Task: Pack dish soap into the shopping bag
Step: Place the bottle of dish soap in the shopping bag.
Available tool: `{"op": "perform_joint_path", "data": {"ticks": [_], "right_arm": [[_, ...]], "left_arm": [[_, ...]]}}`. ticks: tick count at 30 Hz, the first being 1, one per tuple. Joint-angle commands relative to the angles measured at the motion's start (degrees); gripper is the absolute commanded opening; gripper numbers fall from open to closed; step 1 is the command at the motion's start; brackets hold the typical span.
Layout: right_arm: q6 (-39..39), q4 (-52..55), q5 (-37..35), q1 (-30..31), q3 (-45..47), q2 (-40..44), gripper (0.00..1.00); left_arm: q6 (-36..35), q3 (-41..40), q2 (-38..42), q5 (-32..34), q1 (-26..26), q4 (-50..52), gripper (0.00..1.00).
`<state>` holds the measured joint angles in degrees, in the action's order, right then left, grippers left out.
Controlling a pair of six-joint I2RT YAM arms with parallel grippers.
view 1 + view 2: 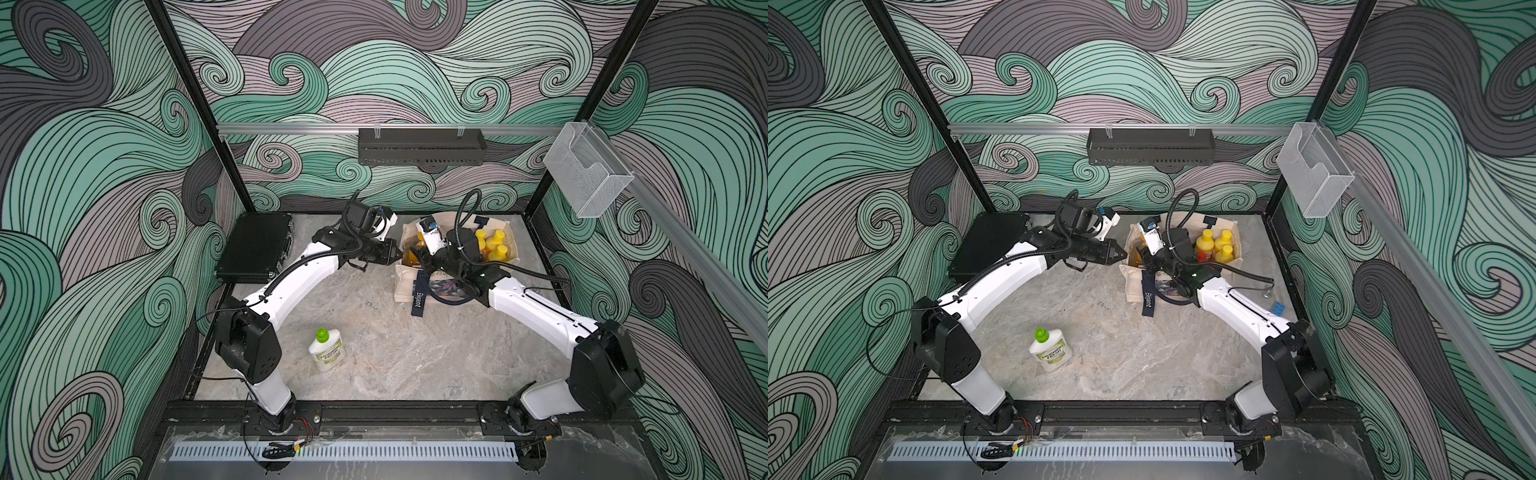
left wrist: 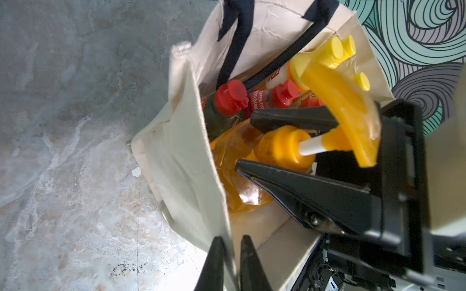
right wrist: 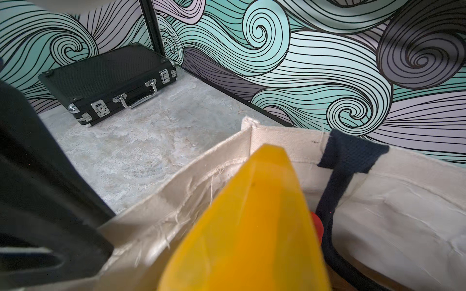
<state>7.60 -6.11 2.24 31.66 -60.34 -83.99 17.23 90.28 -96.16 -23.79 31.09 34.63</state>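
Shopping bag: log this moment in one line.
left end effector: shut on shopping bag rim | right end effector: holds pump bottle in bag | white bottle: on table

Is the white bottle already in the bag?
No, the white bottle stands upright on the table, well apart from the bag.

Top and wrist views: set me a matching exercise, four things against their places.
1. white green-capped bottle
2. orange pump bottle
3. black hard case
4. left tool

a. shut on the shopping bag's rim
b. in the bag, gripped by the right tool
c. on the table, outside the bag
d. closed, in the table's far corner

Pairs: 1-c, 2-b, 3-d, 4-a
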Motion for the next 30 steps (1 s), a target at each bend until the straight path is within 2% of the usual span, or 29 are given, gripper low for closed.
{"op": "perform_joint_path", "data": {"ticks": [1,2,16,30], "right_arm": [[0.20,-12.04,-3.12,-0.03,0.03,3.91,0.00],[-0.34,-12.60,-2.81,-0.01,0.41,3.99,0.00],[-5.10,-13.08,5.65,0.16,-0.41,6.24,0.00],[-6.54,-9.98,7.11,-0.86,0.64,2.89,0.00]], "left_arm": [[-0.55,2.94,-0.86,0.00,0.46,1.84,0.03],[-0.70,3.27,-0.84,-0.03,0.46,1.88,0.00],[-1.25,4.21,-0.41,0.32,0.46,2.32,0.00],[-1.85,4.99,0.11,1.12,0.37,2.57,0.00]]}}
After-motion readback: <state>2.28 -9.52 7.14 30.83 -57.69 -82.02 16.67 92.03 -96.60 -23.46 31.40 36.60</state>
